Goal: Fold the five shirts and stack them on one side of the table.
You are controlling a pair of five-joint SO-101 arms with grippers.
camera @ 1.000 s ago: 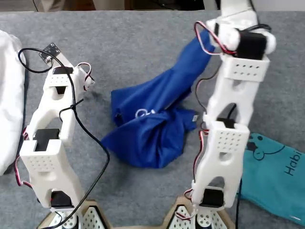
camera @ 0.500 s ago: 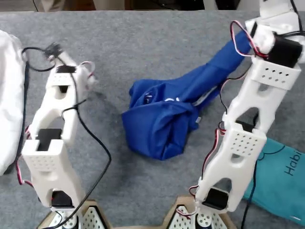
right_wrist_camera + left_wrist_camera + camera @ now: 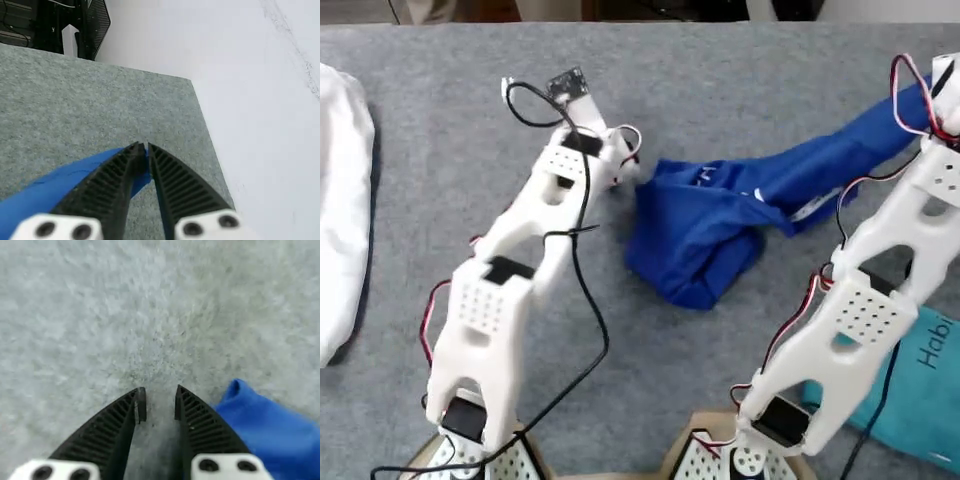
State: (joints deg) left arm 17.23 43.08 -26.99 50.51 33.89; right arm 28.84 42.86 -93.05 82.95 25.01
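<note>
The right gripper point(image 3: 146, 150) has hauled the blue shirt point(image 3: 720, 235) toward the table's point(image 3: 450, 60) right edge, and the left gripper point(image 3: 156, 405) has swung in toward its bunched end. The right fingers are clamped on one end, so the shirt's long axis runs from mid-table out to that edge. The left fingers, slightly parted and empty, sit just beside the bunched end, making this the nearer gripper to take it.
</note>
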